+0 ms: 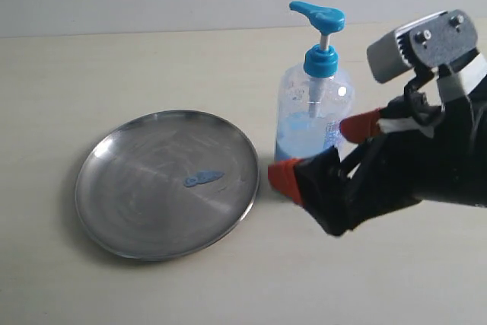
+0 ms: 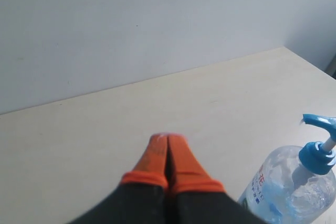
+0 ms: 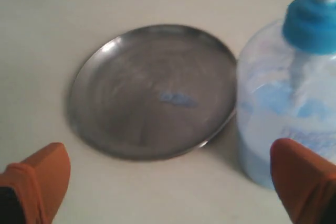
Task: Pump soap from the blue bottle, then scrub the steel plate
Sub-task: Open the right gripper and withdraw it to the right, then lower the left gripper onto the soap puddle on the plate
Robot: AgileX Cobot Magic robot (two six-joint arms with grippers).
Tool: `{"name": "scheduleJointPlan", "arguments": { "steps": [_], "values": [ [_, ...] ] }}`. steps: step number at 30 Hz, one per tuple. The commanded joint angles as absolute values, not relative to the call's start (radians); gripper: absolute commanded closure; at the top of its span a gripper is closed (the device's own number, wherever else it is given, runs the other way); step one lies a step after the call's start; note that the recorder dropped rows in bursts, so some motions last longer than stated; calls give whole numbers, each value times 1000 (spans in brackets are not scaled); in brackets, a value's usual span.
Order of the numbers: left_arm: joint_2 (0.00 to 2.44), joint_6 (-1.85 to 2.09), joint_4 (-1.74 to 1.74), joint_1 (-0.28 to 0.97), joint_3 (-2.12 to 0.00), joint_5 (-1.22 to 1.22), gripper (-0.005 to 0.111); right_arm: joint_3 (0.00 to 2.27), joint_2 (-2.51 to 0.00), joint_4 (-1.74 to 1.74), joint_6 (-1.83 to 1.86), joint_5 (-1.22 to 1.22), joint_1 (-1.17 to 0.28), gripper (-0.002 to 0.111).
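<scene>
- The steel plate (image 1: 137,188) lies flat on the counter (image 1: 380,287), on the left of the exterior view.
- A small streak of soap (image 1: 203,179) sits near the middle of the plate; the surface around it shows dull scuffs.
- The blue bottle (image 1: 312,112) stands upright on the counter, just beside the plate's right rim.
- The pump head (image 1: 317,14) is raised, with the white stem exposed. Its spout points left in the exterior view.
- The right gripper (image 1: 323,152) is well above the counter, at the bottle's near right side, with its jaws spread wide and nothing held.
- One orange fingertip overlaps the bottle's lower body in the exterior view, and the other appears near the base, toward the plate. Contact with the bottle cannot be confirmed from these views.
- The left gripper (image 2: 168,148) is above the counter, apart from the bottle. Its orange fingertips are pressed together with nothing between them.
</scene>
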State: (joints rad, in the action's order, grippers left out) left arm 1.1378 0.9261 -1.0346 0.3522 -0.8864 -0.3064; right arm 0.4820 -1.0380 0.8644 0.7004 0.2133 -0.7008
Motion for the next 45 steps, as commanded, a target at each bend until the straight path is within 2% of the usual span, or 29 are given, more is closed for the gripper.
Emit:
{"name": "scheduleJointPlan", "arguments": {
  "steps": [1,3,9,13,17,23,27,45],
  "values": [
    [1130,927,-1042,350,-885,-308,107,488,-1030,783,657,370,-698,14],
    [1130,927,-1042,350,-885,-310,107,493,-1030,684,574,408,-698,17],
    [1130,933,-1042,350,-885,-310,107,578,-1036,102,96,644,-698,26],
    [1130,937,-1042,350,-885,-310,107,627,-1036,-148,-68,767,-698,43],
    [1130,937,-1042,350,-885,-308,107,623,-1036,-301,-84,816,-698,61],
    [1138,937,-1039,350,-885,-308,107,624,-1031,-374,-139,813,-698,92],
    [1165,937,-1039,350,-885,-310,107,617,-1004,-398,-150,797,-698,108],
    [1344,937,-1043,350,-885,-316,107,441,-610,-497,-280,569,-698,108]
  ]
}}
